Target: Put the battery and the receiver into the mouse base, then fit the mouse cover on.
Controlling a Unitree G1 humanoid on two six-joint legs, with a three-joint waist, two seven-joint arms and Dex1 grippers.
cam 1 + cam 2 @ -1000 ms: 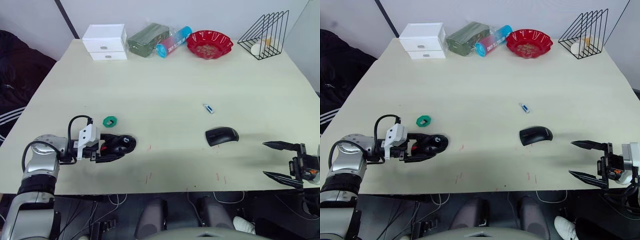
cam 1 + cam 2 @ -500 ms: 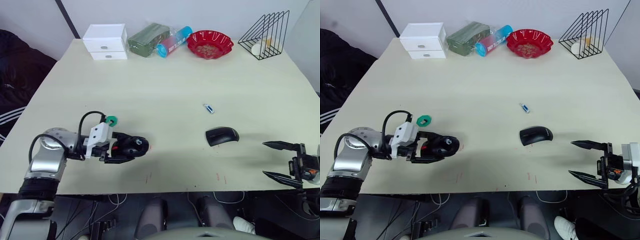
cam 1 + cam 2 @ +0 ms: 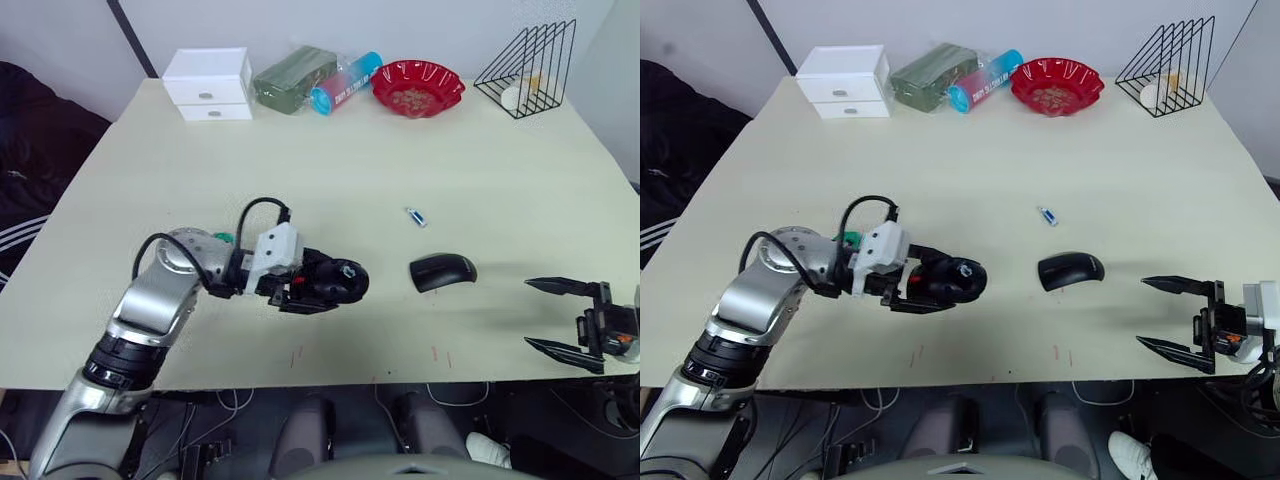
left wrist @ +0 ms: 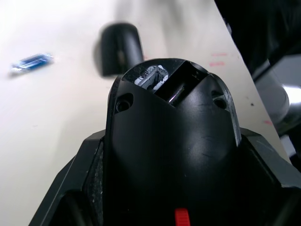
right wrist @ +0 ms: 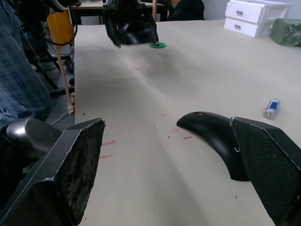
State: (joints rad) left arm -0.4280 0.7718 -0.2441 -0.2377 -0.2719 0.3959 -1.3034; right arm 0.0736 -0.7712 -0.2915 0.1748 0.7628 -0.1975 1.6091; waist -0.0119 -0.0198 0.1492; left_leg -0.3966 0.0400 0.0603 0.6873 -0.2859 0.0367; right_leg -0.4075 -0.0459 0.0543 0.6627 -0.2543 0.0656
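Black mouse base [image 3: 330,283] rides clamped in the left gripper [image 3: 308,285] above the table [image 3: 330,150], near the mouse cover [image 3: 443,271]. Left wrist view exposes its open compartments, presumably for loading. Right gripper [image 5: 169,169] waits with fingers spread, facing the cover.

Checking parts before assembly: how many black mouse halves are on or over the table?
2. The mouse base is shut in the left gripper, left of centre. The mouse cover lies free, right of it.
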